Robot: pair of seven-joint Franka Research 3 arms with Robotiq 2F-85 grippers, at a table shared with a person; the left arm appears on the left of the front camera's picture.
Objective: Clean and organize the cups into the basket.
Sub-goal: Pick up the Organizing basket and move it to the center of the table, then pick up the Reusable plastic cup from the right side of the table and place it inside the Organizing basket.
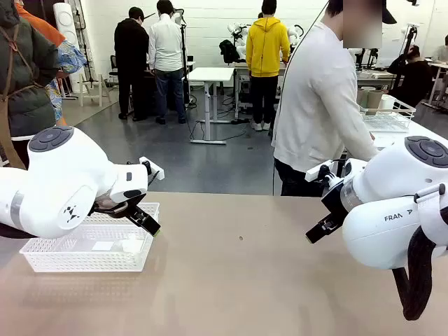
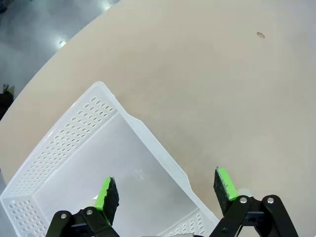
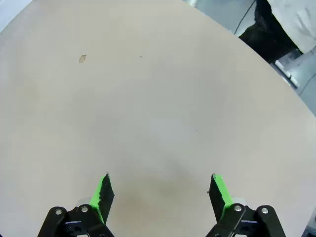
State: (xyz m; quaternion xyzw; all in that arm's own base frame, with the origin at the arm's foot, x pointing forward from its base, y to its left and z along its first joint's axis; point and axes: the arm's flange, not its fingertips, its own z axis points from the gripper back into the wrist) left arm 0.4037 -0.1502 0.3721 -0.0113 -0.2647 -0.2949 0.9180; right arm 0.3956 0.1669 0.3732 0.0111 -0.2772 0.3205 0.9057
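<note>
The white perforated basket [image 1: 84,255] sits with something whitish in it at the left of the table, and its corner [image 2: 74,143] lies under my left fingers in the left wrist view. My left gripper [image 1: 145,218] [image 2: 168,190] hovers open over the basket's right end with nothing in it. Above bare tabletop at the right, my right gripper [image 1: 322,225] [image 3: 160,190] is open and holds nothing. Tan cups [image 1: 369,98] stand far off in a white wire basket [image 1: 392,120] beyond the table's far right.
A person in a white top [image 1: 318,105] stands at the table's far edge, turned to the right toward the wire basket. The tan tabletop [image 1: 238,280] stretches bare between the arms. More people stand around tables in the background.
</note>
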